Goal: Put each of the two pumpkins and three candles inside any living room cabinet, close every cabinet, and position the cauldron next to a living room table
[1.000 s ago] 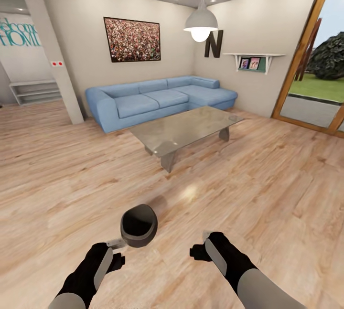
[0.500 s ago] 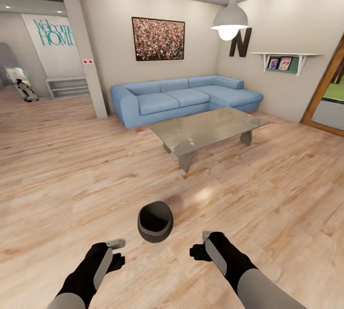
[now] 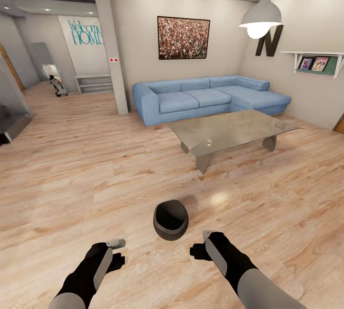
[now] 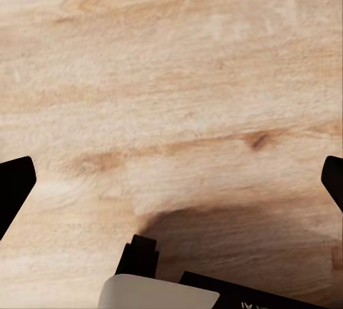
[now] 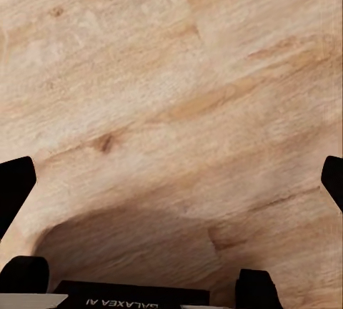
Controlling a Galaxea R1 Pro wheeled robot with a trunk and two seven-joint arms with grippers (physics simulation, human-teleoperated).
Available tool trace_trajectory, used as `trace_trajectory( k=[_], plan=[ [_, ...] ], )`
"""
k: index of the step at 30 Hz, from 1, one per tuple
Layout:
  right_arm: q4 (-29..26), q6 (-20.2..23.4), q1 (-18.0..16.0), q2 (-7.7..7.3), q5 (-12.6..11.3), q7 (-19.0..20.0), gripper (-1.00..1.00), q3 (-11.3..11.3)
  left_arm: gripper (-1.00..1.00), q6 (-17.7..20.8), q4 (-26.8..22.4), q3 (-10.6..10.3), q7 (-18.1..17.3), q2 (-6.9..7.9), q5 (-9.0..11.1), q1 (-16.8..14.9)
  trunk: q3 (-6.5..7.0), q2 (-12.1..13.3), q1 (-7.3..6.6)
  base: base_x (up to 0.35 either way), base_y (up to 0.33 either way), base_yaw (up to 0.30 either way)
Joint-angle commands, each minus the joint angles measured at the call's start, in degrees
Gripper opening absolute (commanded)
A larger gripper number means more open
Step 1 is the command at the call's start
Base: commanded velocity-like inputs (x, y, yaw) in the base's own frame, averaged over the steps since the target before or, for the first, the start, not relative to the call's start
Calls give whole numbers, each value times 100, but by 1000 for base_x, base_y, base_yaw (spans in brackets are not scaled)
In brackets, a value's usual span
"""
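1. The cauldron (image 3: 170, 219) sits on the wooden floor (image 3: 71, 170), mouth tipped toward the camera, just ahead of and between the two claws and touching neither.
2. The left claw (image 3: 116, 243) hangs low over bare floor with its fingers spread wide and nothing between them; the left wrist view shows only planks between the dark fingertips.
3. The right claw (image 3: 205, 237) is likewise spread apart and empty, hovering near the floor to the right of the cauldron.
4. The coffee table, with its glossy grey top, stands well beyond the cauldron, in front of the blue sofa (image 3: 205, 96). In my judgement the pot is not yet next to it.
5. Risks from here:
   - The round pot looks tilted, so a nudge from a claw or the base could roll it off course.
   - A grip on the thin rim may slip if the claw closes off-centre.
   - Driving forward with arms low could knock the cauldron, or carry it into a leg of the coffee table.
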Motion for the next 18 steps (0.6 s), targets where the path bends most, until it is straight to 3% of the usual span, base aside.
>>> trace_trajectory(
  k=[1,6,18],
  plan=[
    [0,-88,0,3,-1,-3,100,0,100,0,0,0,0,0,-1,0,-2,0,0,0,0,109],
    [14,-536,0,-18,1,-8,100,7,100,0,0,0,0,6,-1,2,-4,0,0,0,0,34],
    [80,-569,0,8,2,-15,100,10,100,0,0,3,0,9,-1,0,-4,0,0,0,0,1]
  ],
)
